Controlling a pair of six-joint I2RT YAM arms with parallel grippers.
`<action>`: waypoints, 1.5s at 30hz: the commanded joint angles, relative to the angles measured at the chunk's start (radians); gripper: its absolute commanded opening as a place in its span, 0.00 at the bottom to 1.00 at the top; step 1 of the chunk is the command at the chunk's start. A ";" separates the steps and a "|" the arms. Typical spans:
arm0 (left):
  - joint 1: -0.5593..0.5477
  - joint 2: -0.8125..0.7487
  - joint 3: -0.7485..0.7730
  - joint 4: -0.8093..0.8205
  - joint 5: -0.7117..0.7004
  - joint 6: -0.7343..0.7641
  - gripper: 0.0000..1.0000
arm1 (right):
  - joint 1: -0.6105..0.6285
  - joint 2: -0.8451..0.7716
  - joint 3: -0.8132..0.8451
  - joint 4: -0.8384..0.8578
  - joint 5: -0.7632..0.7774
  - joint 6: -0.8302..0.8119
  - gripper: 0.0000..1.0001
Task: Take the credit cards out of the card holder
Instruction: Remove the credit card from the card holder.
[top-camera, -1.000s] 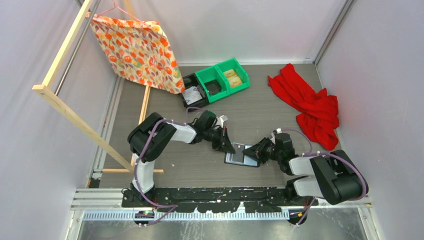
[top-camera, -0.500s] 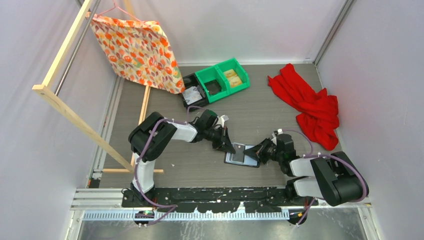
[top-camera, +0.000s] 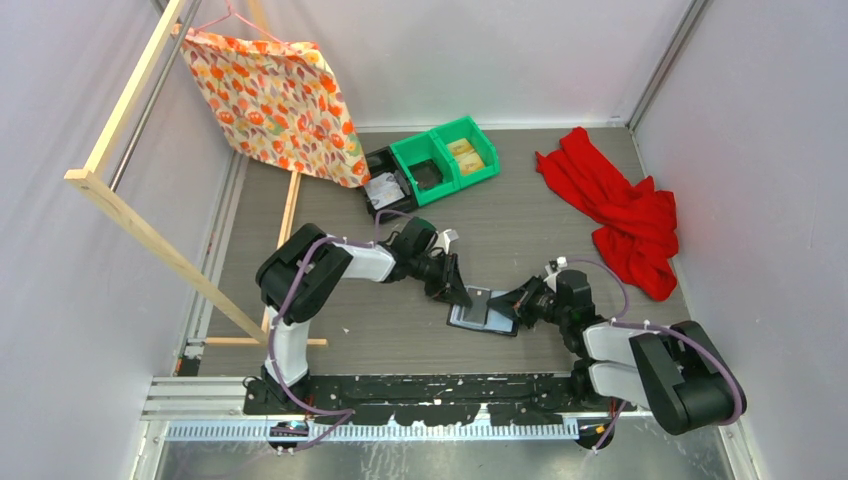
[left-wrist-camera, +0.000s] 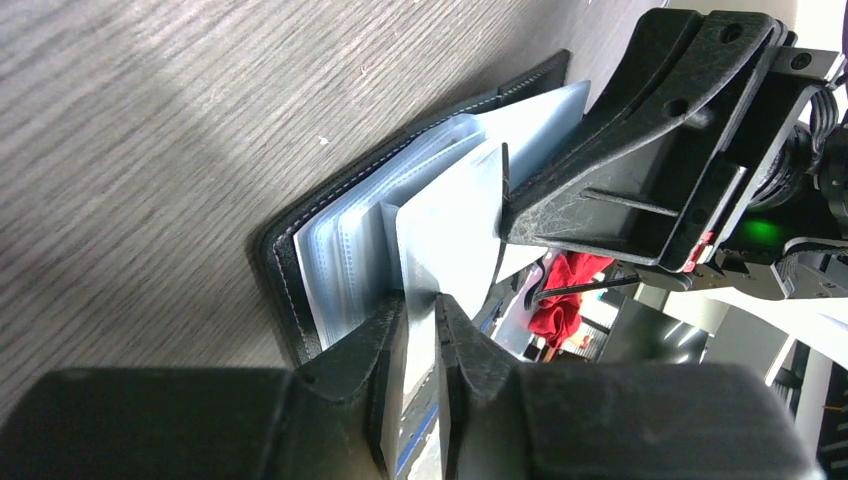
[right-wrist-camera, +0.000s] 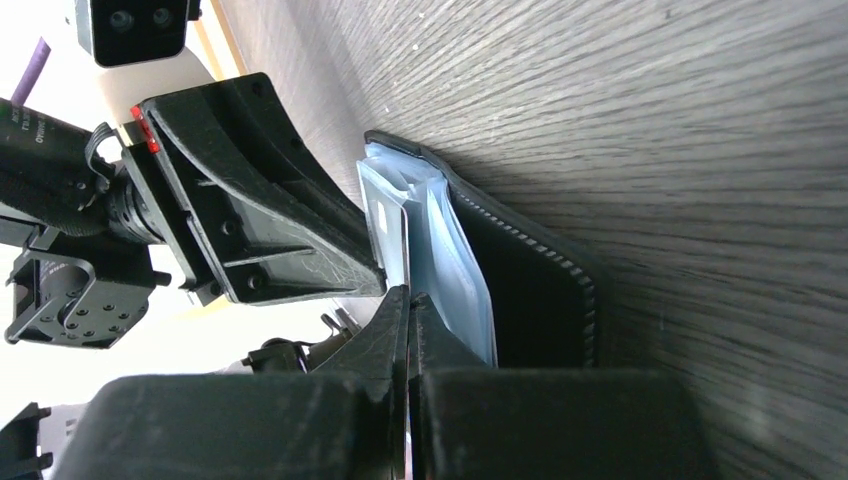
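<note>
Currently we see the left tool (left-wrist-camera: 420, 305) narrow, a credit card (left-wrist-camera: 418, 400) between its fingers; whether it clamps, we cannot tell. The right tool (right-wrist-camera: 405, 295) is shut, tips at a sleeve (right-wrist-camera: 455, 270) edge. The card holder (top-camera: 478, 318) lies open on the table (top-camera: 400, 340) between both tools.

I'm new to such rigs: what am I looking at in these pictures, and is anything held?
Two robot arms are bolted at the table's near edge, each ending in a two-finger pincer. The wide picture looks down from above; the other two come from a camera on each wrist. On the table lie an open black card holder, green bins and a red cloth; a flowered fabric hangs from a wooden frame. The left pincer has a pale sheet, card or sleeve, between its fingers; how firmly, I cannot tell. The right pincer is closed at the holder's sleeves.
</note>
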 joint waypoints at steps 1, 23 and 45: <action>0.002 0.005 -0.046 -0.079 -0.125 0.038 0.16 | 0.005 -0.058 0.008 0.012 -0.043 0.003 0.01; 0.031 -0.050 -0.154 0.034 -0.157 -0.047 0.01 | -0.004 -0.084 -0.034 -0.037 -0.020 -0.066 0.01; 0.031 -0.021 -0.155 0.052 -0.148 -0.063 0.00 | -0.008 0.272 -0.014 0.410 -0.164 0.024 0.29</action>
